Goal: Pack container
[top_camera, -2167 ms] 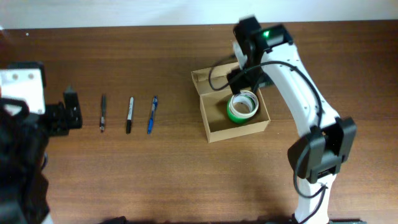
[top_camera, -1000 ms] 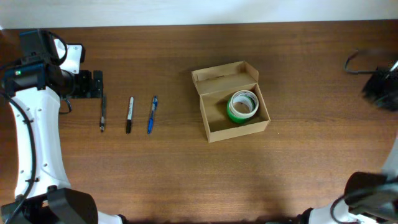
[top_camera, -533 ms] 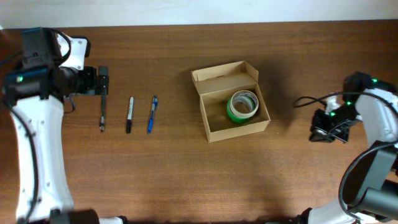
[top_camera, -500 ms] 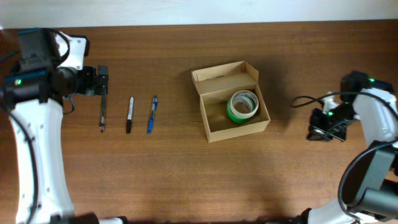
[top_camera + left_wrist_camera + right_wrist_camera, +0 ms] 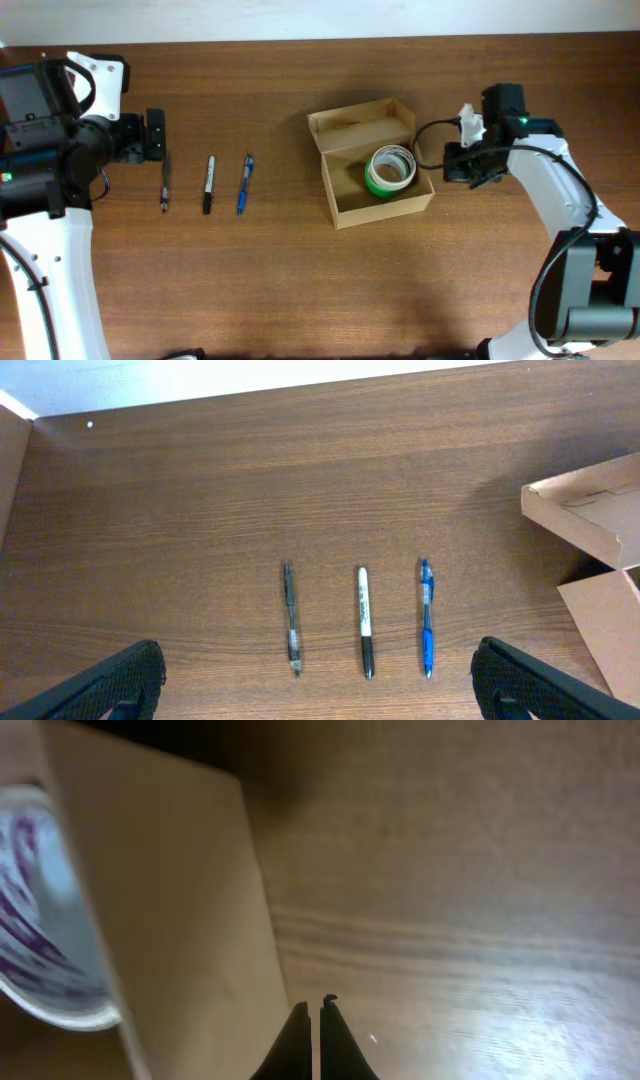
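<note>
Left gripper (image 5: 155,137) at far left, spread wide, empty, near the top of a black pen (image 5: 164,182); marker (image 5: 208,185) and blue pen (image 5: 243,185) alongside. Right of centre, open cardboard container (image 5: 362,117) with green tape roll (image 5: 390,170) inside; right gripper (image 5: 455,165) pinched closed, empty, beside its right wall.

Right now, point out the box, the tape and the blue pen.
box (image 5: 362,120): overhead view, open lid flap.
tape (image 5: 376,182): overhead view, green outer side.
blue pen (image 5: 244,184): overhead view, middle of barrel.
</note>
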Tool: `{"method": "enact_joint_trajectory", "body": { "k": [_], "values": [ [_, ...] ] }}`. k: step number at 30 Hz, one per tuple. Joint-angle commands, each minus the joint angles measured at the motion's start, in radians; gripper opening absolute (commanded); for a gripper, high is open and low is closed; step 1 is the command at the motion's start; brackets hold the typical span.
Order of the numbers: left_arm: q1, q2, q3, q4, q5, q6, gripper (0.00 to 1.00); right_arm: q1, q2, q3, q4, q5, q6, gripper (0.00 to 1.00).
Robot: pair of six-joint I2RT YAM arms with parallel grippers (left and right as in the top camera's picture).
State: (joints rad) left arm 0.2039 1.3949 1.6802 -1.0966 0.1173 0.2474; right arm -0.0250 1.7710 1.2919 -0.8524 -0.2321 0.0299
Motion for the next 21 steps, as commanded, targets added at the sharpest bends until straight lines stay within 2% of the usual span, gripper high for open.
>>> {"method": "enact_joint_trajectory", "body": {
  "k": [1,21],
  "values": [
    [-0.010,-0.010,0.004,-0.005,0.014,0.020,0.99,0.021,0.020,-0.002,0.010,0.012,0.065,0.04],
    [-0.014,-0.010,0.004,-0.003,0.014,0.021,0.99,0.085,0.068,-0.002,-0.054,-0.011,0.255,0.04]
  ]
}}
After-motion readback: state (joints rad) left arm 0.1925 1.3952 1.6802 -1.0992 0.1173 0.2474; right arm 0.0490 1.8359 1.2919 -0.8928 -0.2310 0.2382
